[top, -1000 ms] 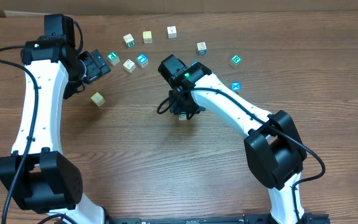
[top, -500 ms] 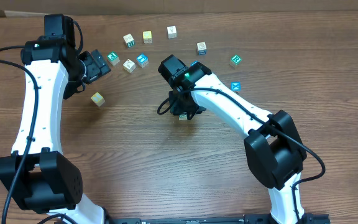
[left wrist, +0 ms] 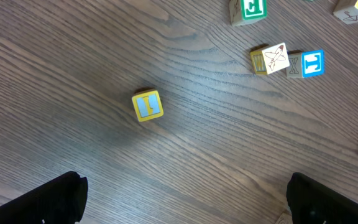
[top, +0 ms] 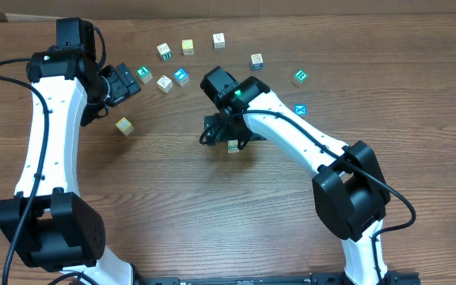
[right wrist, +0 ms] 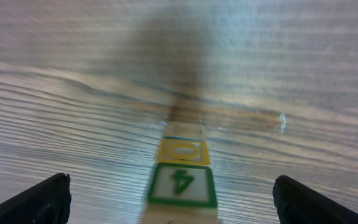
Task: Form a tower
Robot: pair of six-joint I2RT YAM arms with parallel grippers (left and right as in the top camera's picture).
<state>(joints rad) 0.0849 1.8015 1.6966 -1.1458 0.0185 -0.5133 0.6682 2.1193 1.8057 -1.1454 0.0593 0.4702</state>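
Sprung wide since a second ago, the right gripper (top: 228, 131) hangs over the tower (top: 233, 146) on the brown wood-grain counter (top: 172, 198), whose stacked yellow and green faces only the right wrist view shows, while the left gripper (left wrist: 182, 196), well left of the tower, gapes empty too.

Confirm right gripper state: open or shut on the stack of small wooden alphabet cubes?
Open: the right gripper has its fingers far apart in the wrist view, both clear of the stack.
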